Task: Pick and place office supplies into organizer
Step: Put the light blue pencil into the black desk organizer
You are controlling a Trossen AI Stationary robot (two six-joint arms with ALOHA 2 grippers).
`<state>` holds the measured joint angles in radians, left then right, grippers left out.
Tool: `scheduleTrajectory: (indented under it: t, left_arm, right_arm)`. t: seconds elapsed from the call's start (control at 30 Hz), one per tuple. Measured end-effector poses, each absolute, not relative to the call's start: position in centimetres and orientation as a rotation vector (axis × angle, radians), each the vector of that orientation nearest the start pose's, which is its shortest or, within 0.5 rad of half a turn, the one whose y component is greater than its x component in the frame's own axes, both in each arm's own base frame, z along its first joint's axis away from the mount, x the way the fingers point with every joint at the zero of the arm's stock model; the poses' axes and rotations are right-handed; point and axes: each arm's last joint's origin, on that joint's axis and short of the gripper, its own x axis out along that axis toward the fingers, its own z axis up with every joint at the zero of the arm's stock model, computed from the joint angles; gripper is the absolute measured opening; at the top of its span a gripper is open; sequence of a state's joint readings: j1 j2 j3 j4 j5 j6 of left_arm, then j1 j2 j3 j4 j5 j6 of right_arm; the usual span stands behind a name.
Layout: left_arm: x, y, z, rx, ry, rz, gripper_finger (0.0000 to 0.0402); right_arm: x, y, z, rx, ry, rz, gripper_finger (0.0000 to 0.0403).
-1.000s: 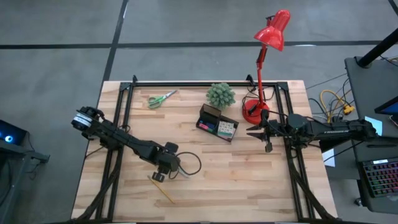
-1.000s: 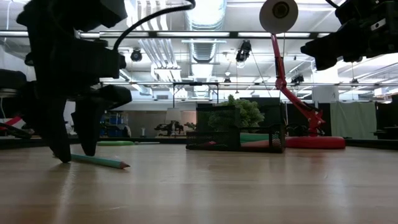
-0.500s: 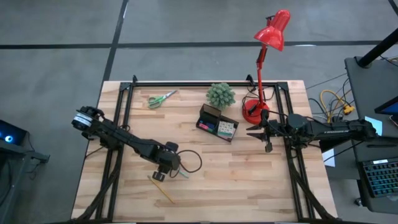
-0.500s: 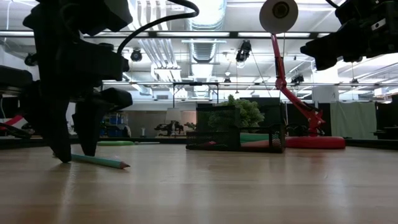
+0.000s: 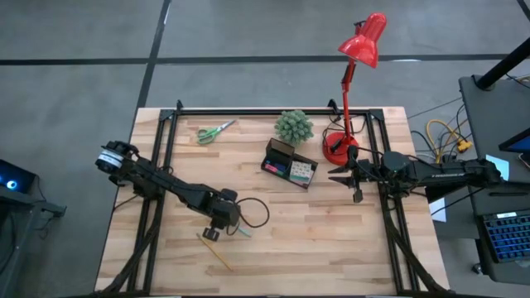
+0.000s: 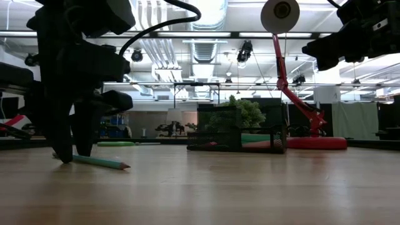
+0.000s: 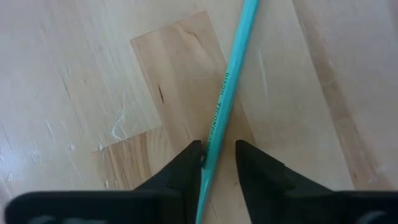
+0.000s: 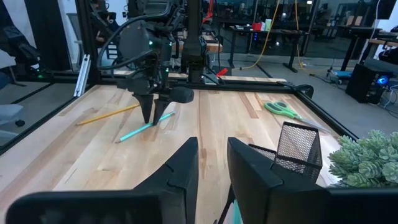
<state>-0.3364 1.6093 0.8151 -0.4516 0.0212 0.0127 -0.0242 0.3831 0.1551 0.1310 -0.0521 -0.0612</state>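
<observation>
Left gripper point(image 7: 217, 163) has narrowed, pinching teal pen point(image 7: 229, 81); organizer point(image 5: 291, 164) holds small supplies.

Plenty of bare surface point(image 5: 315, 240) from 3 to 6 o'clock, easy to pass through. Up around 12 to 1 it's crowded: organizer point(image 5: 291, 164), potted plant point(image 5: 294, 127) and red lamp point(image 5: 348, 91) bunched together.

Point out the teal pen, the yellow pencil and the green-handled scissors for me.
Slim teal pen point(image 7: 225, 93), left wrist view, on the printed middle of its barrel.
Thin yellow wooden pencil point(image 5: 217, 252), high view, mid-shaft, lying on the table.
Green-handled metal scissors point(image 5: 207, 134), high view, on the green handles.
</observation>
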Motion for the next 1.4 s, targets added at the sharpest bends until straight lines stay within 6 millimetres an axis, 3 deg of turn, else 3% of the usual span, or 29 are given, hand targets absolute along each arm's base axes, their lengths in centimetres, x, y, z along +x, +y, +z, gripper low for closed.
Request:
scheduleTrajectory:
  t: [0.37,0.73,1.0,1.4]
  left_arm:
    - [26.0,-9.1,14.3,0.209,1.236,-0.317,0.0008]
    - [26.0,-9.1,14.6,0.205,1.233,-0.318,0.0008]
    - [25.4,-8.9,15.9,0.195,1.211,-0.324,0.0008]
    - [25.5,-8.9,16.2,0.185,1.194,-0.325,0.0008]
  right_arm:
    - [12.4,-0.1,19.6,-0.057,0.096,0.031,0.0085]
    - [12.4,-0.1,19.6,-0.057,0.096,0.031,0.0068]
    - [12.4,-0.1,19.6,-0.057,0.096,0.031,0.0077]
    - [12.4,-0.1,19.6,-0.057,0.096,0.031,0.0079]
